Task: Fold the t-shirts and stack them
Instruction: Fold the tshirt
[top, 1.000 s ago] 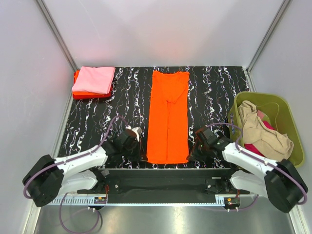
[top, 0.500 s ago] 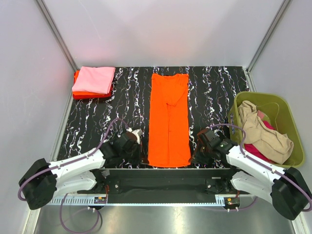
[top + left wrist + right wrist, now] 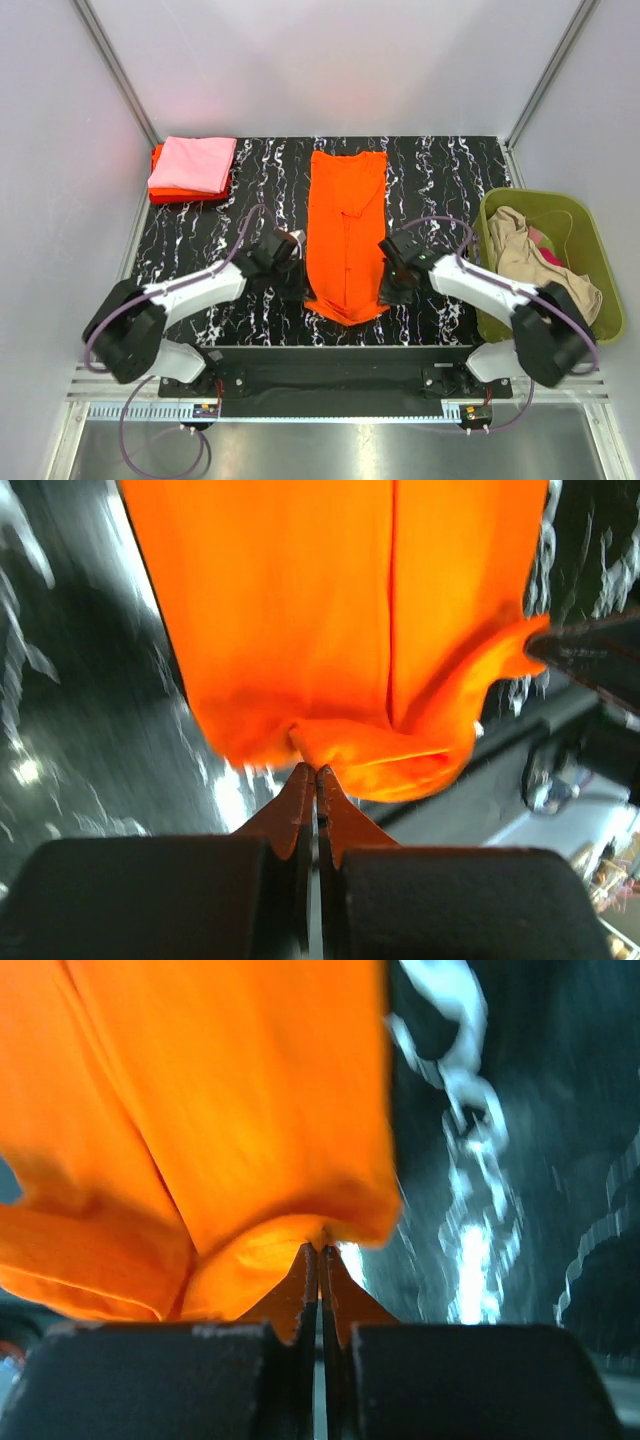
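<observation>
Dragged near hem of bright orange t-shirt [image 3: 345,225] away from near edge of marbled table [image 3: 200,250], now lifted and bunched. Pinching left hem corner with left gripper [image 3: 303,293], right corner with right gripper [image 3: 383,292], both clamped tight. Lies lengthwise mid-table otherwise, reaching near far edge.

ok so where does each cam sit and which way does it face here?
Top external: above and behind the bases, looking down on the table; both arms show, left hand and right hand at the orange t-shirt.
Left wrist: on the left arm, looking along its fingers at the shirt's near hem.
Right wrist: on the right arm, same, fingers shut on cloth.
Shared: both wrist views show that hem.
</observation>
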Controlling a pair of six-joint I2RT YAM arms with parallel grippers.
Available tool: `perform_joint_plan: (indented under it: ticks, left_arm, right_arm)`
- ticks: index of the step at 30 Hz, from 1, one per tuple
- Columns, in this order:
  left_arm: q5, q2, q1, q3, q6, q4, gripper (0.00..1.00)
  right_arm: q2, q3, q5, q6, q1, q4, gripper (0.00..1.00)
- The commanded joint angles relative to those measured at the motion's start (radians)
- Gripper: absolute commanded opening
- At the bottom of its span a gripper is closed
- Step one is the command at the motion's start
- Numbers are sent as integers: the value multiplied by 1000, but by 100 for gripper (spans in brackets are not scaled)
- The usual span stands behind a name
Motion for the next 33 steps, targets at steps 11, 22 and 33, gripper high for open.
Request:
perform_joint_plan:
  ticks: [11,22,33]
  left_arm:
    - [34,468,240,558,283,-106,0]
    - [115,720,359,944,316,-112,0]
    - [155,870,402,1103,293,-135,0]
  right_arm:
    - [451,550,-53,-390,-240,63,0]
    - [731,947,-145,-459,-357,-9,0]
    - [851,1110,-182,-447,-418,-37,1]
